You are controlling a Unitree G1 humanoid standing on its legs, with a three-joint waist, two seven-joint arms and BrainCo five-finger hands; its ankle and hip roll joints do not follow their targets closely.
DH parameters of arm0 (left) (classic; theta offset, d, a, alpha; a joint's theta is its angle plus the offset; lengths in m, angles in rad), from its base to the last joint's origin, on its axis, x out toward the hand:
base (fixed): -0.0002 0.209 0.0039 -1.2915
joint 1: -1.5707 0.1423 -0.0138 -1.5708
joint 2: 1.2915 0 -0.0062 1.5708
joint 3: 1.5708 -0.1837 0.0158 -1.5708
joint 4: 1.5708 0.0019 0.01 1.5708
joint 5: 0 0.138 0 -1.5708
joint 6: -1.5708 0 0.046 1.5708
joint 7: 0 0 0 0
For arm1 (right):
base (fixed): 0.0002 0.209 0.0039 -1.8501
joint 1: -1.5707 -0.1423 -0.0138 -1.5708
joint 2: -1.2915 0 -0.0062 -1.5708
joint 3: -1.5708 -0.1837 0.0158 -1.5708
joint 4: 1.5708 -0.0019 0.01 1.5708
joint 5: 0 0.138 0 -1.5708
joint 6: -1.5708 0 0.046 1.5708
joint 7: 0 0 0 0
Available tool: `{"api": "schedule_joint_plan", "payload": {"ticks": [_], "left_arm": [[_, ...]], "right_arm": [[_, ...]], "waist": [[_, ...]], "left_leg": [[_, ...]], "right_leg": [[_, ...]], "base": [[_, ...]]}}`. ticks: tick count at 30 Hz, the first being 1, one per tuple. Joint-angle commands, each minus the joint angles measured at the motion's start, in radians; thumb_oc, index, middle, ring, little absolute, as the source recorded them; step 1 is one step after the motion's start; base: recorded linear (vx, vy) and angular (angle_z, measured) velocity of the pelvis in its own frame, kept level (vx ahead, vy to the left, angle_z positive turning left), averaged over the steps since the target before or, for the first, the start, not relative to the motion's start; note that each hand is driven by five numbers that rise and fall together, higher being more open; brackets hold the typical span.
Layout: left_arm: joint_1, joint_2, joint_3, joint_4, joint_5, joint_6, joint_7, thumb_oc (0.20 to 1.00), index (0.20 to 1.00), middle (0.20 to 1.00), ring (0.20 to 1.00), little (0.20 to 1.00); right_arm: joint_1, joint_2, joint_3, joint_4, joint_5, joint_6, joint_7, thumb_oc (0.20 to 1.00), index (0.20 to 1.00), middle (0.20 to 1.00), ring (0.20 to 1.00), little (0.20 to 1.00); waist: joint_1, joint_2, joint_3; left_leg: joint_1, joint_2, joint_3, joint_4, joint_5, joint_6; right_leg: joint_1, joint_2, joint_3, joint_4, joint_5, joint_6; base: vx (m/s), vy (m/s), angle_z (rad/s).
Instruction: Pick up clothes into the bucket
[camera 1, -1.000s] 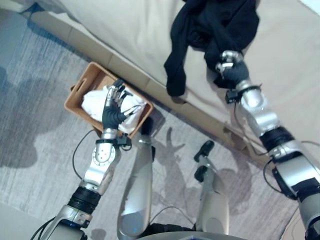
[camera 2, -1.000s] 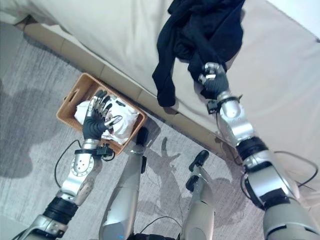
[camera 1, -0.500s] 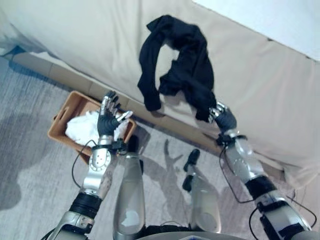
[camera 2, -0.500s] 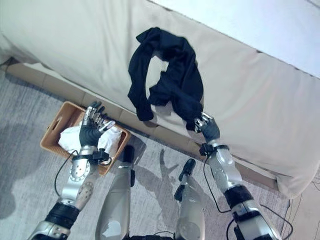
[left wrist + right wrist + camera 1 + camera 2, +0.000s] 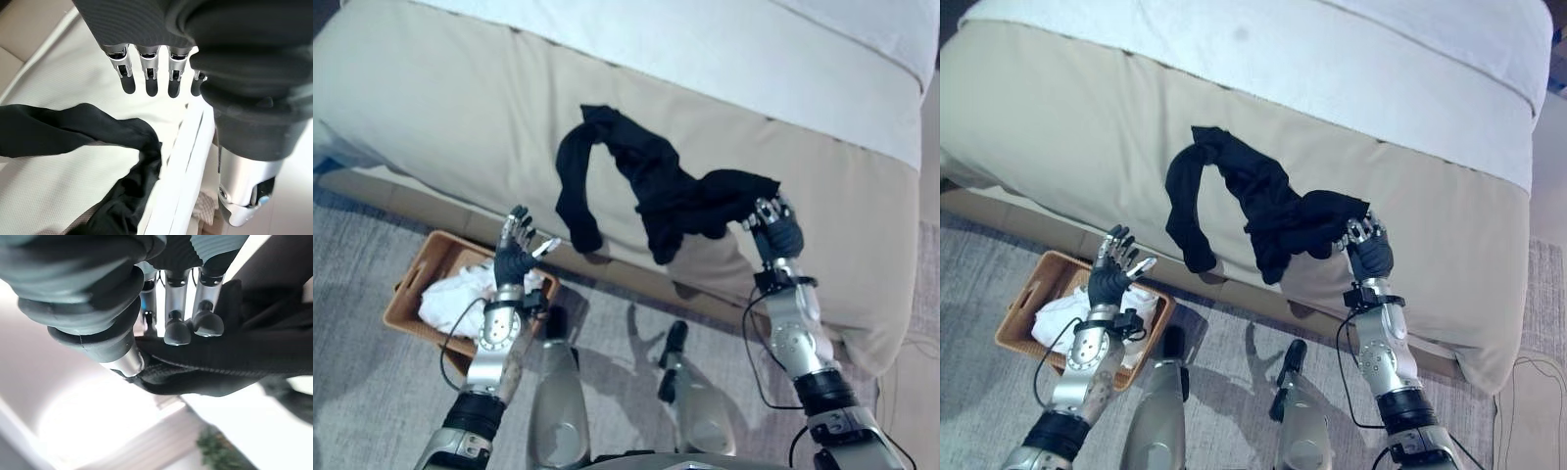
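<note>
One black garment (image 5: pixel 651 186) pinched by right hand (image 5: pixel 775 227) | left hand (image 5: pixel 516 257) spread, empty | basket (image 5: pixel 407 299) half-hidden

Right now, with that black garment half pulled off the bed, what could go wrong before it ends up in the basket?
The right hand pinches only one end of the black garment; the rest still lies draped across the bed, so it could drag or slip free as the arm pulls.

The basket sits on the floor toward the robot's left, already holding white cloth, with the open left hand above it. The long trailing garment might land partly over the rim.
</note>
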Motion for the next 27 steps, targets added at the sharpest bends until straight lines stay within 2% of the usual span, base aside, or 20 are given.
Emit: {"api": "schedule_joint_plan", "payload": {"ticks": [1,2,7,11,12,15,17,18,23,27], "left_arm": [[0.036,0.007,-0.009,-0.032,0.097,-0.021,-0.013,1.000,1.000,1.000,1.000,1.000],[0.049,0.010,-0.014,-0.036,0.106,-0.012,-0.020,1.000,1.000,1.000,1.000,1.000],[0.070,0.015,-0.024,-0.044,0.105,0.006,-0.040,1.000,1.000,1.000,1.000,1.000],[0.090,0.035,-0.038,-0.045,0.122,0.020,-0.072,1.000,1.000,1.000,1.000,1.000],[0.089,0.034,-0.038,-0.045,0.122,0.021,-0.072,1.000,1.000,1.000,1.000,1.000],[0.093,0.045,-0.052,-0.043,0.129,0.033,-0.091,1.000,1.000,1.000,1.000,1.000],[0.093,0.044,-0.053,-0.042,0.128,0.035,-0.093,1.000,1.000,1.000,1.000,1.000],[0.084,0.049,-0.065,-0.038,0.131,0.042,-0.097,1.000,1.000,1.000,1.000,1.000],[0.046,0.053,-0.097,-0.023,0.127,0.059,-0.117,1.000,1.000,1.000,1.000,1.000],[-0.067,0.043,-0.160,-0.004,0.061,0.080,-0.143,1.000,1.000,1.000,1.000,1.000]], "right_arm": [[-0.028,-0.057,-0.072,-0.135,-0.041,-0.107,-0.034,0.200,0.200,0.200,0.200,0.200],[-0.043,-0.080,-0.073,-0.157,-0.081,-0.098,-0.066,0.200,0.200,0.200,0.200,0.200],[-0.095,-0.133,-0.062,-0.167,-0.091,-0.079,-0.093,0.200,0.200,0.200,0.200,0.200],[-0.198,-0.272,-0.032,-0.184,-0.104,-0.053,-0.089,0.200,0.200,0.200,0.200,0.200],[-0.200,-0.273,-0.032,-0.183,-0.103,-0.053,-0.089,0.200,0.200,0.200,0.200,0.200],[-0.270,-0.366,0.005,-0.204,-0.087,-0.032,-0.081,0.200,0.200,0.200,0.200,0.200],[-0.288,-0.383,0.019,-0.201,-0.079,-0.029,-0.080,0.200,0.200,0.200,0.200,0.200],[-0.332,-0.420,0.042,-0.199,-0.059,-0.018,-0.077,0.200,0.200,0.200,0.200,0.200],[-0.394,-0.462,0.096,-0.201,-0.001,-0.001,-0.052,0.200,0.200,0.200,0.200,0.200],[-0.446,-0.462,0.171,-0.202,0.045,0.023,-0.025,0.200,0.200,0.200,0.200,0.200]], "waist": [[-0.018,0.018,-0.099],[-0.020,0.018,-0.122],[-0.023,0.015,-0.166],[-0.025,0.013,-0.210],[-0.026,0.013,-0.210],[-0.035,0.010,-0.249],[-0.036,0.012,-0.255],[-0.043,0.012,-0.271],[-0.055,0.016,-0.296],[-0.075,0.022,-0.327]], "left_leg": [[0.061,0.023,0.025,-0.122,0.068,0.019],[0.094,0.031,0.030,-0.133,0.059,0.015],[0.147,0.033,0.046,-0.177,0.072,0.012],[0.210,0.036,0.063,-0.213,0.073,0.005],[0.208,0.034,0.064,-0.216,0.078,0.006],[0.251,0.037,0.083,-0.241,0.079,0.002],[0.265,0.037,0.088,-0.250,0.080,0.001],[0.280,0.040,0.095,-0.261,0.083,0.000],[0.314,0.044,0.111,-0.278,0.084,-0.004],[0.349,0.050,0.127,-0.290,0.083,-0.008]], "right_leg": [[0.108,-0.058,-0.025,0.062,-0.034,0.102],[0.130,-0.050,-0.020,0.060,-0.043,0.102],[0.156,-0.040,-0.012,0.043,-0.041,0.101],[0.193,-0.026,-0.001,0.036,-0.048,0.102],[0.191,-0.028,-0.001,0.034,-0.044,0.102],[0.211,-0.019,0.011,0.022,-0.044,0.103],[0.217,-0.016,0.015,0.018,-0.044,0.103],[0.224,-0.013,0.019,0.015,-0.043,0.104],[0.241,-0.009,0.031,0.012,-0.042,0.103],[0.257,-0.003,0.041,0.009,-0.046,0.103]], "base": [[0.10,-0.018,-0.03],[0.06,-0.011,-0.05],[0.06,-0.008,-0.07],[0.06,-0.003,-0.12],[0.04,-0.003,-0.11],[0.06,0.008,-0.12],[0.04,0.007,-0.11],[0.06,0.006,-0.21],[0.03,0.004,-0.16],[0.03,0.002,-0.05]]}}
